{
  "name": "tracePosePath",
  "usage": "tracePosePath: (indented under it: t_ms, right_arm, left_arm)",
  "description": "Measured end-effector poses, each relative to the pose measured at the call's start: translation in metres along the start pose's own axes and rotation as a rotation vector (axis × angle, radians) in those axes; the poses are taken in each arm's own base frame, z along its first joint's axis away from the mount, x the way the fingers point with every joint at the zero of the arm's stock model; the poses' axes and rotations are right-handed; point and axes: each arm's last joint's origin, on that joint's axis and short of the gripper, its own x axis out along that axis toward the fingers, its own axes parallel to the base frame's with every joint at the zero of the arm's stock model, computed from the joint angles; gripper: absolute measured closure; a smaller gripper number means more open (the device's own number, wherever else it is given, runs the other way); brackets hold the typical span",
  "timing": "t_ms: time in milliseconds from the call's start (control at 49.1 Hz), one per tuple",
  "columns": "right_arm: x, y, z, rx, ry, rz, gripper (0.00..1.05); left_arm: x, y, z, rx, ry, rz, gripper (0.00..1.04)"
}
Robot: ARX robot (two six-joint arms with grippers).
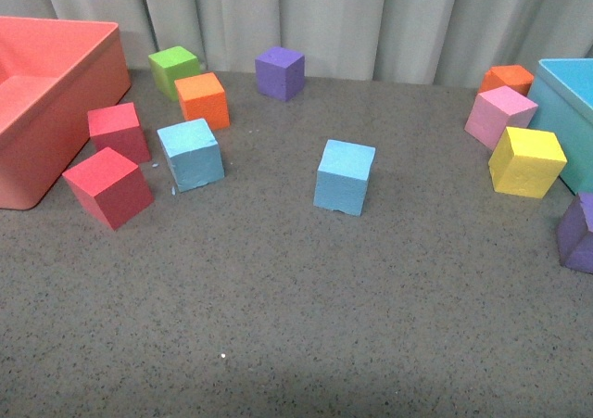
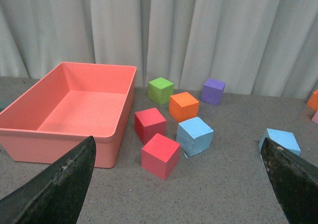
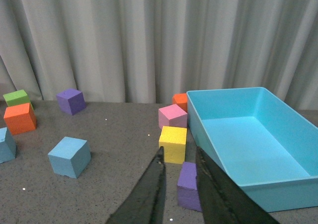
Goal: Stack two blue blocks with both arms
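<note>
1. Front view: two sky-blue foam cubes sit on a grey speckled table point(image 1: 278, 325), well apart and not yet stacked. The left blue block point(image 1: 190, 154) is left of centre. The centre blue block point(image 1: 345, 177) stands alone near the middle of the frame. Neither arm shows here.
2. The left blue block is crowded. Red cubes point(image 1: 108, 186) lie just beside it towards the left edge, and an orange cube point(image 1: 202, 100) sits just above it in the frame. A coral bin point(image 1: 102, 75) fills the upper left corner.
3. Left wrist view: the left gripper point(image 2: 176, 142) is spread wide and empty, with its dark fingers at the lower corners.
4. Right wrist view: the right gripper point(image 3: 179, 152) has its fingers drawn almost together and grasps nothing. A purple cube point(image 3: 186, 184) and a yellow cube point(image 3: 172, 143) lie just beyond the tips.
5. Likely risks:
   - Wide fingers could knock the red or orange neighbours when reaching for the left blue block.
   - The right arm could take the nearby purple cube by mistake.
   - Soft foam may tilt in a grasp, so an off-centre placement could topple.
   - Both arms meeting mid-table could collide.
</note>
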Motion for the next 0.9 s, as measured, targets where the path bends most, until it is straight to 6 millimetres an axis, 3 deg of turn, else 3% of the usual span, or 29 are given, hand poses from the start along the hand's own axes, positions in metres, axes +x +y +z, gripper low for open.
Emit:
tracePosePath:
  t_ms: [122, 183, 265, 346, 489, 611, 753, 896]
  right_arm:
    - [0.000, 0.000, 0.000, 0.000, -0.001, 0.000, 0.59]
    - [0.000, 0.000, 0.000, 0.000, -0.001, 0.000, 0.46]
    - [0.000, 0.000, 0.000, 0.000, -0.002, 0.000, 0.29]
    - [0.000, 0.000, 0.000, 0.000, -0.002, 0.000, 0.11]
    - [0.000, 0.000, 0.000, 0.001, -0.001, 0.000, 0.10]
    - [0.000, 0.000, 0.000, 0.001, -0.001, 0.000, 0.10]
    - [0.000, 0.000, 0.000, 0.001, -0.001, 0.000, 0.10]
    - [0.000, 0.000, 0.000, 0.001, -0.001, 0.000, 0.10]
  left_arm:
    - [0.000, 0.000, 0.000, -0.002, 0.002, -0.001, 0.07]
    - [0.004, 0.000, -0.002, -0.058, 0.152, -0.017, 0.07]
    - [0.027, 0.000, -0.001, -0.117, 0.272, 0.011, 0.07]
    - [0.063, -0.008, 0.013, -0.129, 0.275, -0.024, 0.07]
    - [0.117, -0.023, 0.017, -0.118, 0.370, -0.068, 0.07]
    - [0.181, -0.043, -0.002, -0.105, 0.581, -0.084, 0.07]
    - [0.240, -0.067, -0.013, -0.125, 0.724, -0.041, 0.07]
    - [0.280, -0.082, -0.019, -0.152, 0.798, 0.045, 0.07]
